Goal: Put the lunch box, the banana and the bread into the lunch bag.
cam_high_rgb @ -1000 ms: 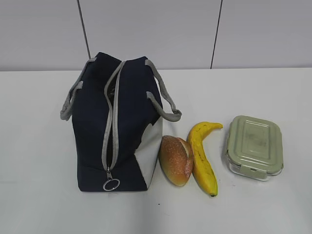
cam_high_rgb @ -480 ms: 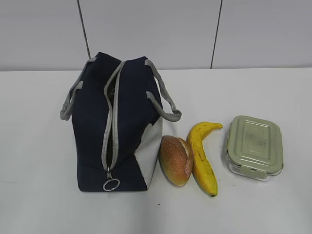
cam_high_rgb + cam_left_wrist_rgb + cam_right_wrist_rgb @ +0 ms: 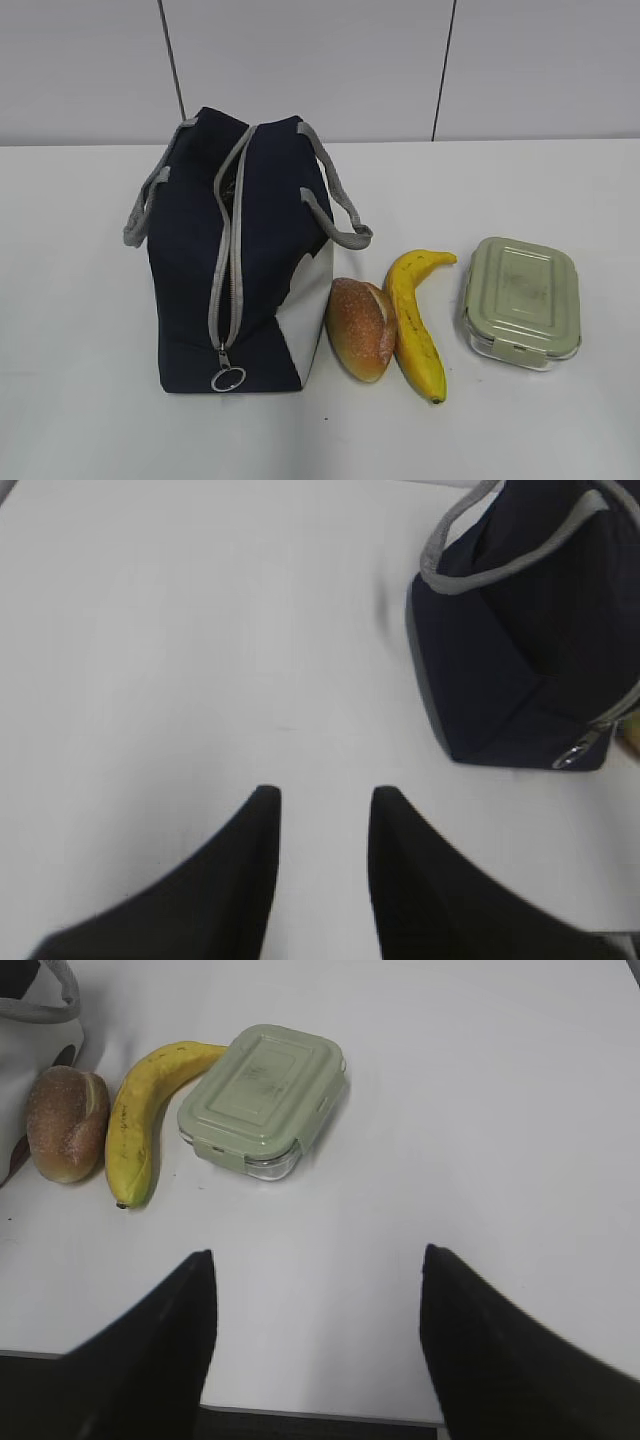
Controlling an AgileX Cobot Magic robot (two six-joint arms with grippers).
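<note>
The navy lunch bag [image 3: 245,260] stands on the white table, its grey zipper open along most of its length, ring pull at the front. The bread [image 3: 360,328] lies against its white side panel, the banana [image 3: 417,320] right of the bread, and the lunch box [image 3: 522,300] with sage-green lid further right. Neither gripper shows in the exterior view. My left gripper [image 3: 322,795] is open and empty above bare table, left of the bag [image 3: 510,650]. My right gripper [image 3: 318,1255] is open and empty near the table's front edge, with lunch box [image 3: 262,1095], banana [image 3: 140,1125] and bread [image 3: 66,1122] beyond it.
The white table [image 3: 520,190] extends to a pale panelled wall behind. The bag's grey handles [image 3: 335,205] hang to both sides. The table's front edge [image 3: 320,1415] lies under the right gripper.
</note>
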